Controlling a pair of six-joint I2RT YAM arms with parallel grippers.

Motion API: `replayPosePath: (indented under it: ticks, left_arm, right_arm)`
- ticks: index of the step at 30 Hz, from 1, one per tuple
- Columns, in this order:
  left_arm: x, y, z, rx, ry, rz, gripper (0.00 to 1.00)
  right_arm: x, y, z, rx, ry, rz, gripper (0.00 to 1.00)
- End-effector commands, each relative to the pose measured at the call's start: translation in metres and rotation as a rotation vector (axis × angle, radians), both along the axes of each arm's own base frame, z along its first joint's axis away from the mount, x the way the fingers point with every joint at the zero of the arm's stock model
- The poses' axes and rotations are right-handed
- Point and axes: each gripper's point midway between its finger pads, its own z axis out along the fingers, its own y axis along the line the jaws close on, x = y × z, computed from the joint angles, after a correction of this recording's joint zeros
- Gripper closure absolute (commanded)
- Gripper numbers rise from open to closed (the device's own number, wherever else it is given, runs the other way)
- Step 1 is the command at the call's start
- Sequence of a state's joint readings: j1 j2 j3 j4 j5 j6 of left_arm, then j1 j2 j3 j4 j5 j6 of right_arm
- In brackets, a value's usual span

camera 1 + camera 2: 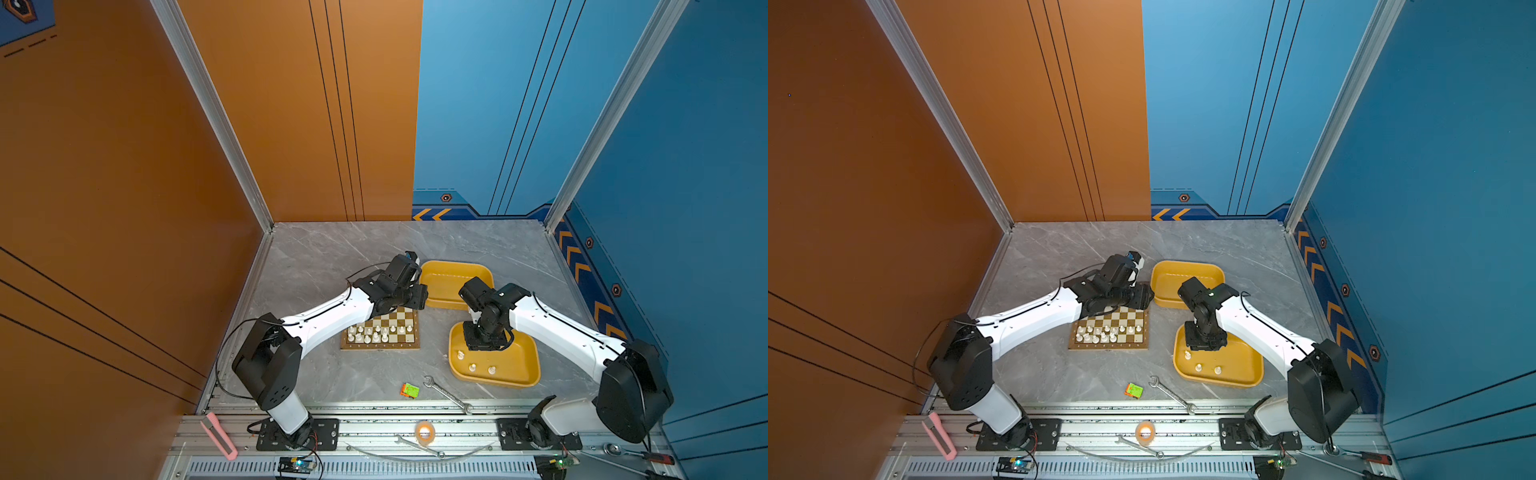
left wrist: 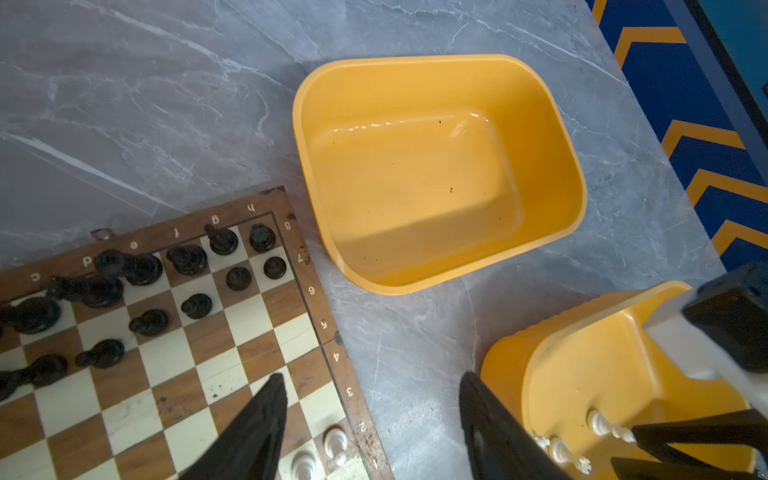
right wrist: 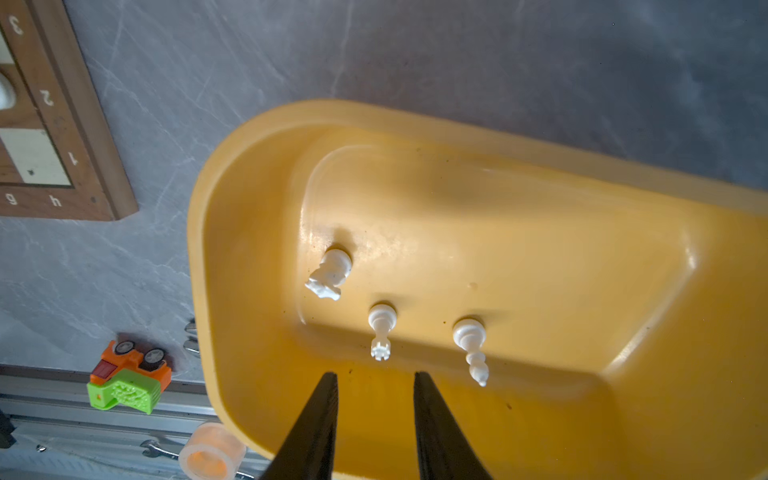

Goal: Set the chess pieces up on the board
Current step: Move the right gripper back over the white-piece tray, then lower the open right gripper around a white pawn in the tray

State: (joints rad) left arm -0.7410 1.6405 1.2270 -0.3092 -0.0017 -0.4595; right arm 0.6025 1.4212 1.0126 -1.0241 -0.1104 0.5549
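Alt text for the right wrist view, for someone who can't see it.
A white knight, rook and bishop stand in a yellow tray, with the part-shut, empty right claw over the tray near the rook. A corner of the board and a toy truck lie beyond the tray.

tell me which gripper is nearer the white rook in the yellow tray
Right. The right gripper hovers over the tray, its part-shut fingers just short of the white rook. The left gripper is at the board edge, outside that tray.
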Motion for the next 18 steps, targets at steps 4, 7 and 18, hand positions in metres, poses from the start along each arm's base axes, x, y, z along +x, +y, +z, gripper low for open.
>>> replayPosePath:
  ticks: [4,7,18]
  left_arm:
    - [-0.022,0.014,0.006,0.047,0.015,0.038,0.33]
    - [-0.029,0.02,0.004,0.062,0.014,0.054,0.33]
    - [-0.03,0.014,-0.002,0.068,0.009,0.068,0.34]
  right_arm:
    - [-0.014,0.003,-0.008,0.046,0.0,-0.002,0.66]
    - [-0.024,-0.003,-0.014,0.034,0.017,-0.008,0.65]
    - [-0.039,-0.009,-0.034,0.014,0.07,0.021,0.58]
